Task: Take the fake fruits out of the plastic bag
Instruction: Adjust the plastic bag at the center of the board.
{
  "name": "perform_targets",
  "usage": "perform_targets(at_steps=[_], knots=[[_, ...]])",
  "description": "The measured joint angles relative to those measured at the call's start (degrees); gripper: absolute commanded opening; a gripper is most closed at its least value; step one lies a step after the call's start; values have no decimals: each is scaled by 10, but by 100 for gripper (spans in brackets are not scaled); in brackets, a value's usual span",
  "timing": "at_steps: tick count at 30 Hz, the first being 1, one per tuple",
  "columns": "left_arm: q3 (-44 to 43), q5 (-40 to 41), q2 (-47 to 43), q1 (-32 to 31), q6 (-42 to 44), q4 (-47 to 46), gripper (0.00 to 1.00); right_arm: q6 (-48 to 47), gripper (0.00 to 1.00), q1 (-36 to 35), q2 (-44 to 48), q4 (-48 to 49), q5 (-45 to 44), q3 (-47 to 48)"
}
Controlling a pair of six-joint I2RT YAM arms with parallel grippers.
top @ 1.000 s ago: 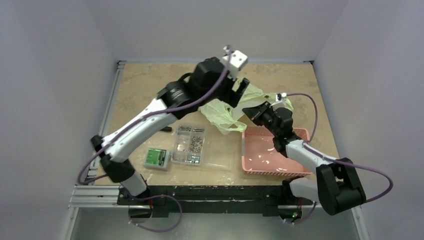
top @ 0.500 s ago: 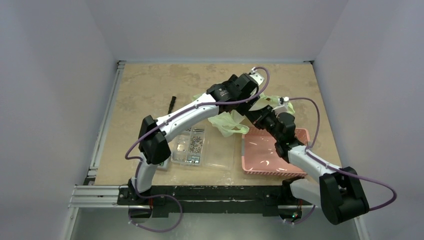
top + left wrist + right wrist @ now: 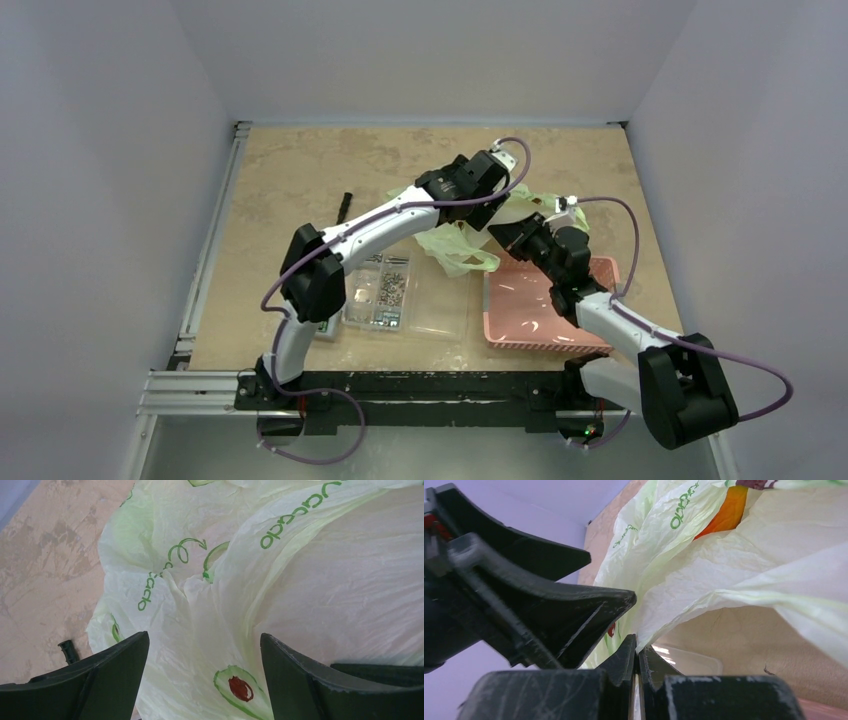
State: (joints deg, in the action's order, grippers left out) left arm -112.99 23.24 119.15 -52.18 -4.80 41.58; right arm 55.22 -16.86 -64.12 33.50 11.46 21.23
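The plastic bag point(image 3: 452, 243), pale yellow-green with green print, lies crumpled at the table's middle. My left gripper point(image 3: 497, 208) is low over it, open, and the bag's film point(image 3: 300, 595) fills the space between its fingers point(image 3: 110, 675), with nothing clamped. My right gripper point(image 3: 637, 652) is shut on a fold of the plastic bag point(image 3: 724, 575) and holds it lifted off the table. An orange-red fake fruit point(image 3: 729, 507) shows through the bag's opening in the right wrist view. The other fake fruits are hidden inside.
A pink basket point(image 3: 500, 335) sits under my right arm at the front right. A clear compartmented box point(image 3: 385, 290) lies left of it, and a small black stick point(image 3: 343, 208) lies further back. My left gripper's finger point(image 3: 574, 615) is close beside my right jaws.
My left arm has swung down from a raised pose and reached right onto the bag. My right gripper has kept its hold on the bag and shifted slightly.
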Motion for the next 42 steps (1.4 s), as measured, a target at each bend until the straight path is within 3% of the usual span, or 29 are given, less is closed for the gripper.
perform_targets(at_steps=[4,6,7,10,20,29,32,36,37,39,42], knots=[[-16,4,31,7,10,-8,55,-1,0,0,-2,0,-1,0],[-27,-10,49,17,17,-8,21,-2,0,0,-6,0,-1,1],[-34,-21,57,24,21,-9,11,-4,0,0,-9,0,-1,1],[-47,-46,68,47,41,-10,0,-8,0,0,-18,-1,-3,4],[-105,-86,67,130,73,-36,0,-16,0,0,-85,-1,-11,41],[-244,-147,45,236,74,-29,0,-32,0,-4,-206,5,-14,143],[-236,-170,12,250,69,-31,0,-31,0,-10,-229,11,-14,164],[-155,-199,-49,247,53,-45,0,-27,0,-19,-249,26,-13,167],[-138,-203,-57,247,48,-45,8,-27,0,-21,-255,28,-14,167],[-125,-210,-60,244,39,-37,38,-27,0,-23,-264,31,-14,167],[-120,-219,-57,243,22,-1,67,-29,0,-23,-284,36,-11,169]])
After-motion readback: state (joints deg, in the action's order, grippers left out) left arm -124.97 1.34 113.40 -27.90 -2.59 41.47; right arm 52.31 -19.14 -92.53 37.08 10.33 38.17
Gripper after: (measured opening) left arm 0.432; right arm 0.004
